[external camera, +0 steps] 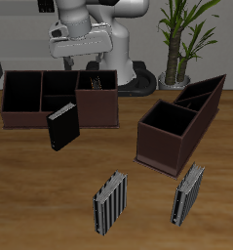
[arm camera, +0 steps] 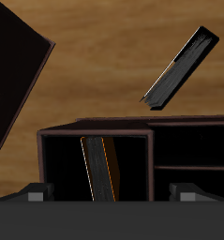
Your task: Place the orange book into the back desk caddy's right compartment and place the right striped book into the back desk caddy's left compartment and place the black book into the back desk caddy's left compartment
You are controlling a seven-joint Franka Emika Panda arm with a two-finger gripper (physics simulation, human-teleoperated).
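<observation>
Nearest the front edge of the tabletop [external camera: 30,186] stand two striped books. The right striped book [external camera: 110,202], the narrower, finely striped one, stands upright out in the open with nothing touching it. The other striped book [external camera: 188,192] stands beside it, a little apart.

Farther back, the black book [external camera: 62,127] stands a little in front of the back caddy [external camera: 40,119]. It is outside the box, not in it. The slanted caddy [external camera: 172,132] sits off to the side.

In the back caddy, the orange book [arm camera: 99,169] stands on its edge inside the right compartment [external camera: 97,109]. So that job looks done. The left compartment [external camera: 21,94] looks dark and empty.

The end effector [arm camera: 112,195] hangs just above the right compartment. Its fingers [arm camera: 34,194] are wide apart and hold nothing.

So I think one job out of three is done. Two books are left to move: the right striped book and the black book. Both have to go into the left compartment. The black book is the closer one to it.
</observation>
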